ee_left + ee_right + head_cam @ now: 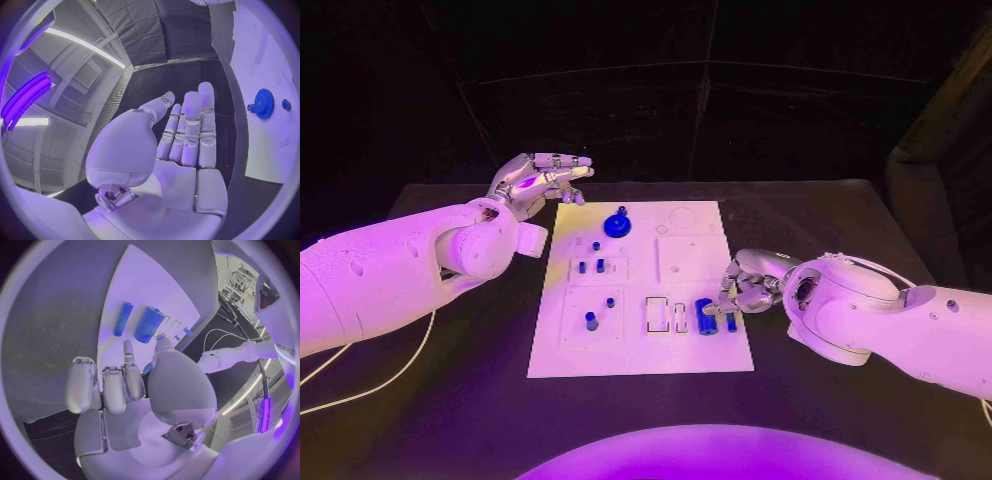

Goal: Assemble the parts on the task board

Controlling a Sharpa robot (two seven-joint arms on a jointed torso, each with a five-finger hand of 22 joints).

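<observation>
My right robot hand (pixel 750 290): grip unclear, fingertips beside blue cylinders (pixel 708 316). My left robot hand (pixel 181 145): fingers straight, empty.

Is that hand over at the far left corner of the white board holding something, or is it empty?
Empty. The left hand has its fingers stretched out flat with nothing between them, beside the board, not touching the blue gear.

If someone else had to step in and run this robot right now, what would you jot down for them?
Left hand: holds nothing, fingers apart, raised off the task board's far left corner.
Right hand: at the board's right edge, by two blue cylinders lying there; whether it grips anything is unclear.
Blue gear sits at the far end; small blue pegs stand on the left.
Left: the cylinders, probably more.
</observation>
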